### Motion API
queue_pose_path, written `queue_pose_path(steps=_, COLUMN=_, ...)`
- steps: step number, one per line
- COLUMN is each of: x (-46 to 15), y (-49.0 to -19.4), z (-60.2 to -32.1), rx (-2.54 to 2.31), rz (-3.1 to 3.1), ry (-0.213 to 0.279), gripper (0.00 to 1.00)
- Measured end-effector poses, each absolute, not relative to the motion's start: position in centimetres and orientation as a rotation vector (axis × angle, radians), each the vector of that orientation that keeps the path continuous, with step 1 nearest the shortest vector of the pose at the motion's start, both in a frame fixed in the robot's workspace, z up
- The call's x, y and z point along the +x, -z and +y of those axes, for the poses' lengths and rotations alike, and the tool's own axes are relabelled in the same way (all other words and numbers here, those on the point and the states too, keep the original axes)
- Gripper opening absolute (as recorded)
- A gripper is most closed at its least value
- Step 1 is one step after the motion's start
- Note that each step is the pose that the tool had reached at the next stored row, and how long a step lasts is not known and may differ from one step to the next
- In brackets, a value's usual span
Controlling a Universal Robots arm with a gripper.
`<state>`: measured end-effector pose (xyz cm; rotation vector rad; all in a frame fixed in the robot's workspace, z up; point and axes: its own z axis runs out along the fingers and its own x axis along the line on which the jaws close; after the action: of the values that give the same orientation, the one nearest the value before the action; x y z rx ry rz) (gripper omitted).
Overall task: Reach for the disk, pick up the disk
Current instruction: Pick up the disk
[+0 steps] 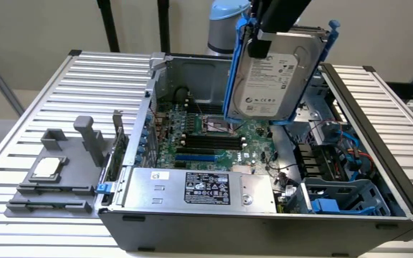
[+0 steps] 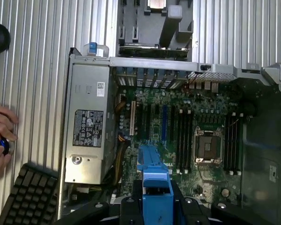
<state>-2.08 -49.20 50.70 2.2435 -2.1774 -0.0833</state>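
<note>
The disk (image 1: 271, 75) is hanging in the air above the open computer case (image 1: 264, 226), label facing the exterior camera, tilted close to upright over the motherboard (image 1: 214, 137). It is clear of the case and touching nothing below. The gripper (image 1: 264, 43) is coming in from above and its jaws are clamping the disk at the upper end, across its flat faces, with the blue carrier bracket (image 1: 321, 59) framing the metal body. In the wrist view the blue bracket (image 2: 154, 187) is sitting between the dark jaw bodies, looking straight down onto the board.

Handling, as a judgement: a rigid metal slab, fairly heavy for its size, with smooth faces that are likely slippery. The bracket is thinner plastic and may flex, so a hold on it alone would let the disk hang and swing a little. The drive is shock-sensitive; a drop onto the board would damage both. A grip across the short edges, squeezing the bracket rails against the metal body, looks the firmest hold.

Around it: the power supply (image 1: 199, 188) is lying at the case's near side. On the slatted table (image 1: 20, 161), at the exterior view's left, a grey tray (image 1: 49, 188) is carrying a small chip (image 1: 47, 167). In the wrist view a person's hand (image 2: 0, 136) is resting by a keyboard (image 2: 25, 194).
</note>
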Motion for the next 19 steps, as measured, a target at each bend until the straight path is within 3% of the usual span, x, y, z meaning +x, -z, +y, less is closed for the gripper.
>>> queue_pose_path(steps=19, x=4.2, y=-50.7, z=-53.4, rx=2.244, rz=-2.177, ry=0.083, gripper=0.33)
